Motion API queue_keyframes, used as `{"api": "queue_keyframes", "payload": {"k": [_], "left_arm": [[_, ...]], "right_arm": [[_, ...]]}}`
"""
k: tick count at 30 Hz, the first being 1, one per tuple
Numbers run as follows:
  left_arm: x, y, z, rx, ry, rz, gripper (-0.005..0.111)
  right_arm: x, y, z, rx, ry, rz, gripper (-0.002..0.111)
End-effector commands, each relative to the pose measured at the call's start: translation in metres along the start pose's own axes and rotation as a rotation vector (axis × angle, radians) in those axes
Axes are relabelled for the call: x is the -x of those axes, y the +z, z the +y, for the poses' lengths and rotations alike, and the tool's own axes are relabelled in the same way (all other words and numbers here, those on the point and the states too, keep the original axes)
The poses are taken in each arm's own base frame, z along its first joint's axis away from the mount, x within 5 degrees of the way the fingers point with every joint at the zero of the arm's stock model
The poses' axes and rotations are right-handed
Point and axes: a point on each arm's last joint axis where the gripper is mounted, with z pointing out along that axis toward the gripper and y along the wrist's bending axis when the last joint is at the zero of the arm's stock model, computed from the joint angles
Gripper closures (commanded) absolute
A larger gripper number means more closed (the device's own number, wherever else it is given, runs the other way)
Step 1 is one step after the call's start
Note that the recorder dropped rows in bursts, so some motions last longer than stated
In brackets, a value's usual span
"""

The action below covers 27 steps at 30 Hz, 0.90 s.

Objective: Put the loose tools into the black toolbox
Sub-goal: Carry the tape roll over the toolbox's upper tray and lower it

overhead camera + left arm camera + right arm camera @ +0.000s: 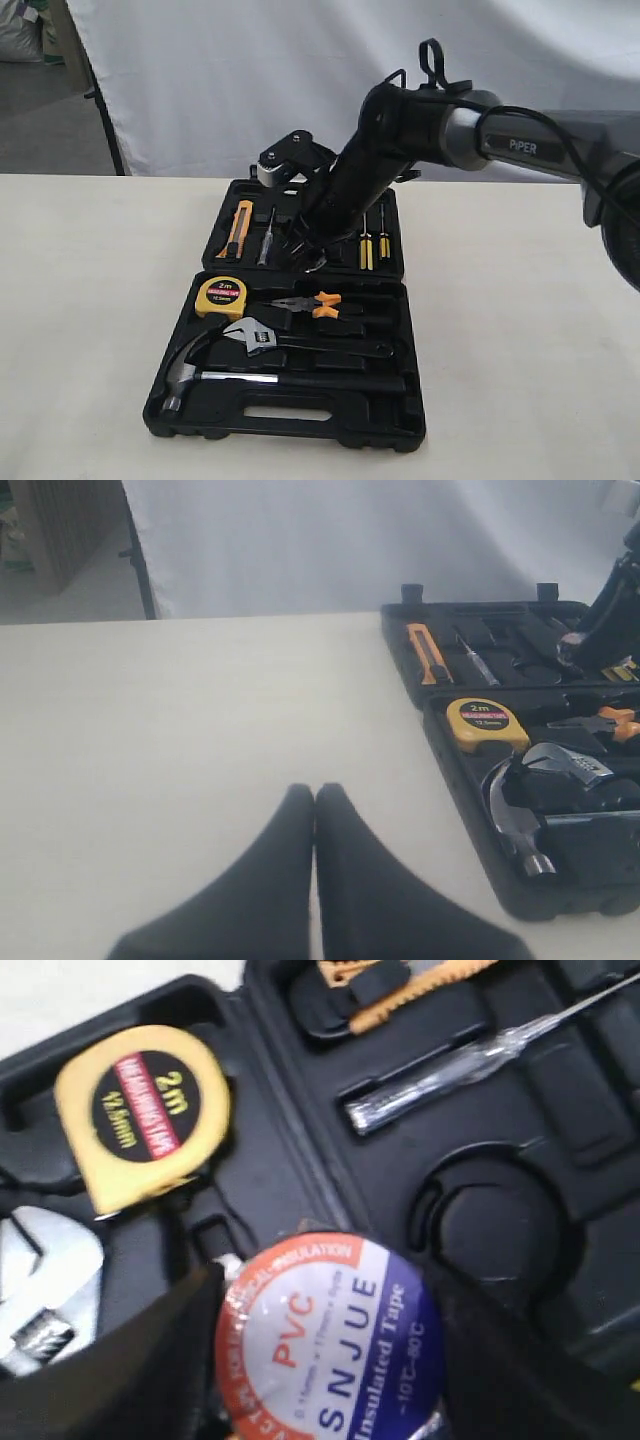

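The tape roll [330,1330] is being held in the widely spread right gripper [325,1390] near the round recess [495,1225] of the toolbox [380,428], probably for seating there.

We see a yellow tape measure [221,297] with a "2m" label lying flat. Just beside it, to its right in the exterior view, is a pair of orange-handled pliers [310,305] with its nose pointing toward the tape measure. Farther back lie an orange utility knife [238,229] and, next to it, a clear-handled tester screwdriver [266,237], with two yellow-and-black-handled screwdrivers [366,250] well apart on the right. Beneath it all is a pale table [90,300], backed by a white backdrop [220,80] with a black pole [100,100] at its left edge.
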Motion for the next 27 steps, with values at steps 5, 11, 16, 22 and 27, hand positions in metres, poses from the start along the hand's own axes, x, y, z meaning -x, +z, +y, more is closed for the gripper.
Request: {"api": "queue_keyframes", "payload": {"k": [5, 11, 16, 22, 27], "left_arm": [[-0.001, 0.0, 0.0, -0.007, 0.0, 0.001, 0.106], [-0.001, 0.0, 0.0, -0.007, 0.0, 0.001, 0.106], [-0.001, 0.0, 0.0, -0.007, 0.0, 0.001, 0.106], [-0.001, 0.0, 0.0, -0.007, 0.0, 0.001, 0.106], [-0.001, 0.0, 0.0, -0.007, 0.0, 0.001, 0.106]], "right_arm": [[-0.001, 0.023, -0.019, -0.16, -0.029, -0.102, 0.108], [-0.009, 0.053, -0.027, -0.177, -0.039, -0.084, 0.108], [-0.008, 0.064, -0.038, -0.188, -0.03, -0.095, 0.108], [-0.021, 0.064, -0.05, -0.156, 0.086, -0.044, 0.108], [-0.026, 0.064, -0.047, -0.113, 0.099, 0.004, 0.108]]}}
